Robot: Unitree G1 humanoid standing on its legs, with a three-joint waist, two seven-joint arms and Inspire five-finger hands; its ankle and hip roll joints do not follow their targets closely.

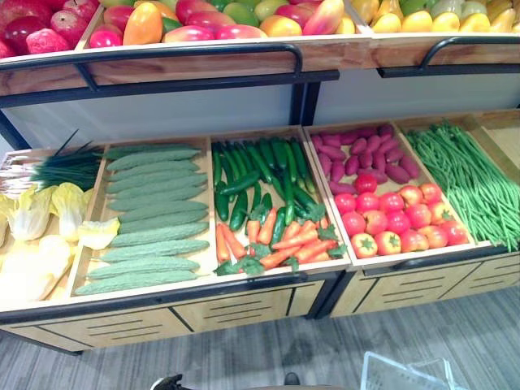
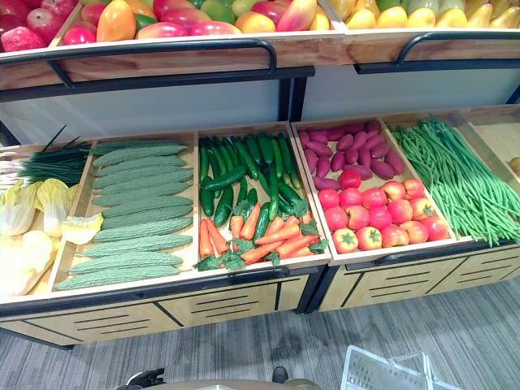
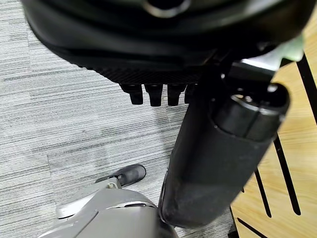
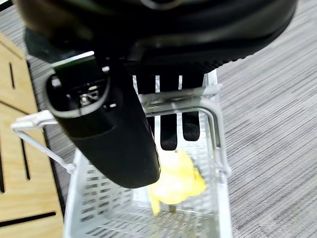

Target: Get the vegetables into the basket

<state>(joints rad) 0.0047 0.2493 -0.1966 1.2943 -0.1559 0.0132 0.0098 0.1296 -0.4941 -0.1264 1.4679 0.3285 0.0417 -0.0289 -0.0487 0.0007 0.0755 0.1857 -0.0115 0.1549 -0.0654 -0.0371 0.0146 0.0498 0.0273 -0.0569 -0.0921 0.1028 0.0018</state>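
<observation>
Bright, even light falls from above on the produce stand (image 1: 244,313); the yellow leaves (image 1: 32,268) at its left end are washed out by glare.

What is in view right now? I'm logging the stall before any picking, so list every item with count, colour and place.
Bitter gourds: about a dozen, pale green, second lower bin from the left.
Cucumbers: many, dark green, back of the middle bin.
Carrots: several, orange, front of the middle bin.
Sweet potatoes: many, purple, back of the next bin.
Tomatoes: many, red, front of that bin.
Long beans: a heap, green, bin right of the tomatoes.
Cabbages: several, pale yellow, leftmost bin.
Scallions: a bunch, green, behind the cabbages.
Fruit: many, mixed colours, upper shelf.
Basket: one, white, holding a yellow leafy vegetable.
Left hand: above the floor.
Right hand: on the basket's handle.
</observation>
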